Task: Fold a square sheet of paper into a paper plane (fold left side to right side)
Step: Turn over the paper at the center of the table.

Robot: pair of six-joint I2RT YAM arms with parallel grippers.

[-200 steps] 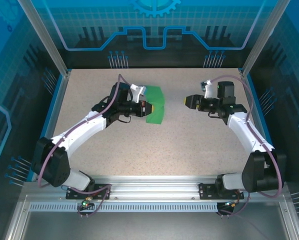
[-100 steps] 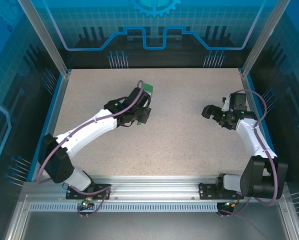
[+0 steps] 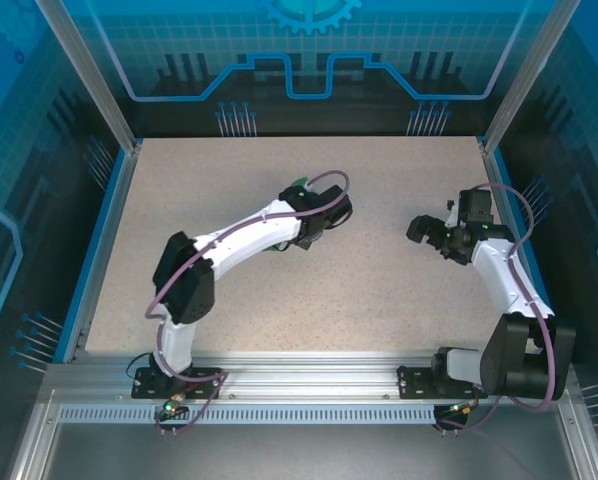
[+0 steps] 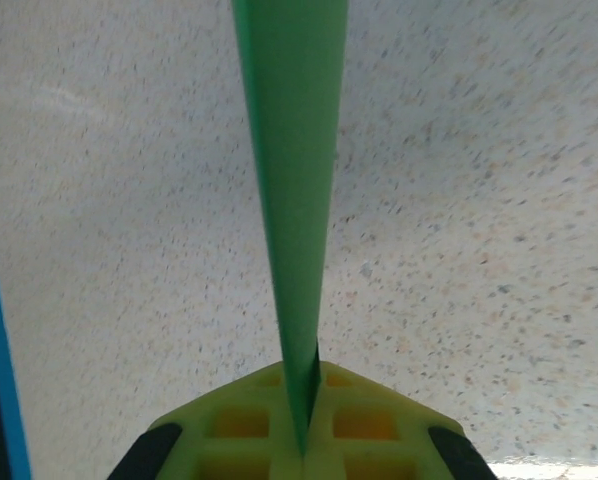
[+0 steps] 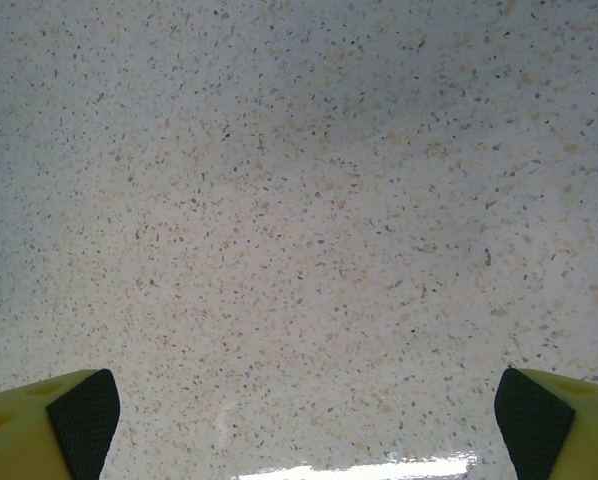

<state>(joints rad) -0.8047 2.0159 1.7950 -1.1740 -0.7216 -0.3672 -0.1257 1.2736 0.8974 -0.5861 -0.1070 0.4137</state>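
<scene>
At the near edge a slotted metal rail (image 3: 309, 400) carries both arm bases. Beyond it lies the speckled beige surface (image 3: 379, 300), bordered left and right by blue strips (image 3: 99, 240) and metal posts. Over its middle the left pincer (image 4: 304, 405) is clenched on the green paper (image 4: 291, 150), held edge-on above the surface, while toward the right side the right pincer (image 5: 299, 425) hangs released, jaws wide apart; farthest off, a translucent blue back wall (image 3: 309, 60) with a circuit-like pattern closes the enclosure.
</scene>
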